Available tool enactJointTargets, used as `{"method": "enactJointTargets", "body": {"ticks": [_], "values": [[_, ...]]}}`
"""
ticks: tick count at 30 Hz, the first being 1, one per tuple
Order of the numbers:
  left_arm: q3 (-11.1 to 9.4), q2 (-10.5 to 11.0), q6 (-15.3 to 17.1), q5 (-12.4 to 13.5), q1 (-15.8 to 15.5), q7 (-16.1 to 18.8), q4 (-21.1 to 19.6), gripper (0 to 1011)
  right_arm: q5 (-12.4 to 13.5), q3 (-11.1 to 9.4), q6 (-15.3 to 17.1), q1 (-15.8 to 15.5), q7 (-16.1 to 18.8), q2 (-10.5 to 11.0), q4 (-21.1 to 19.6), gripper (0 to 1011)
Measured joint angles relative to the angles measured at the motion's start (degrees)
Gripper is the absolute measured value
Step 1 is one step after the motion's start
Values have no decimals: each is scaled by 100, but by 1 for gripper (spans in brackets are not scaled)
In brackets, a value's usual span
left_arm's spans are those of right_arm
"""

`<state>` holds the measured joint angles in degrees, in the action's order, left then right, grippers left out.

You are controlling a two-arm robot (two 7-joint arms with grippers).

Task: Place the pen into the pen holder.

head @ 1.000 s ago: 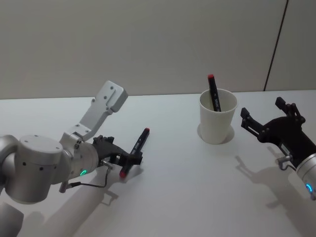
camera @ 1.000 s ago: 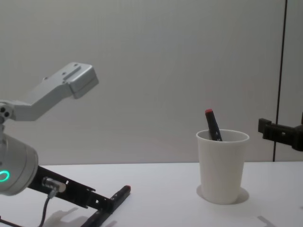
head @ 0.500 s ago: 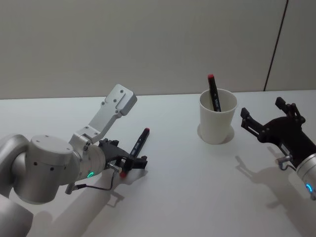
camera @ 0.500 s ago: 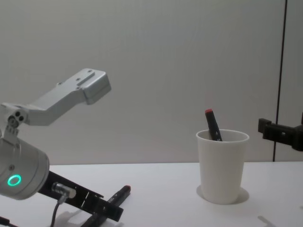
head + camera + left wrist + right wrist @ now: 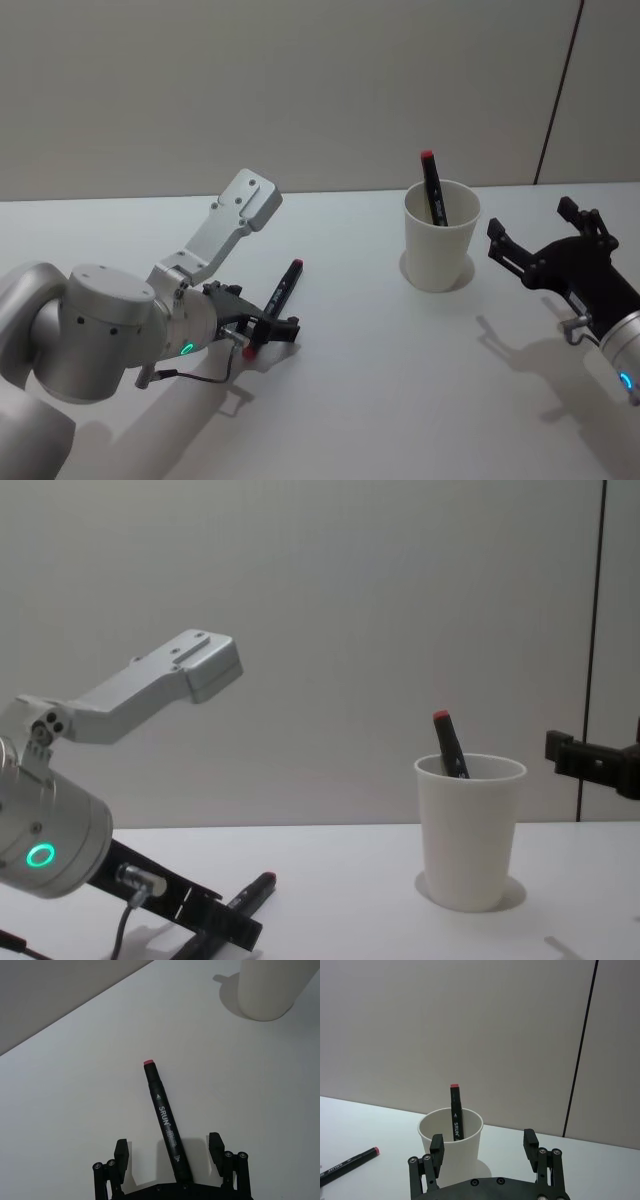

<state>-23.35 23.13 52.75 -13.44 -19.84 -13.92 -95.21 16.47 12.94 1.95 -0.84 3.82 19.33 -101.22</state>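
From the head we look down on the table (image 5: 380, 390); from the chest, level across it. Wrist views sit close; all four share the cup (image 5: 440, 250).

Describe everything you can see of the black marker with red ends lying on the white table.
The black marker with red ends is slim and plastic-looking, with white SRUN print along its barrel. It lies flat on the white table, left of the white paper cup. The left gripper sits low astride its near half, fingers open on either side, not touching it. The right gripper waits open by the cup.
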Motion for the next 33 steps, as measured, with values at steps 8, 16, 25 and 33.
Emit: {"method": "enactJointTargets", "body": {"ticks": [8, 16, 25, 33], "values": [[36, -45, 69, -20, -49, -38, 58, 1001, 0, 0, 0, 0, 0, 0, 0, 1002], [63, -72, 106, -45, -77, -62, 89, 1001, 0, 0, 0, 0, 0, 0, 0, 1002], [77, -87, 126, -63, -93, -72, 107, 1001, 0, 0, 0, 0, 0, 0, 0, 1002], [82, -91, 133, -70, -98, -76, 113, 1001, 0, 0, 0, 0, 0, 0, 0, 1002]]}}
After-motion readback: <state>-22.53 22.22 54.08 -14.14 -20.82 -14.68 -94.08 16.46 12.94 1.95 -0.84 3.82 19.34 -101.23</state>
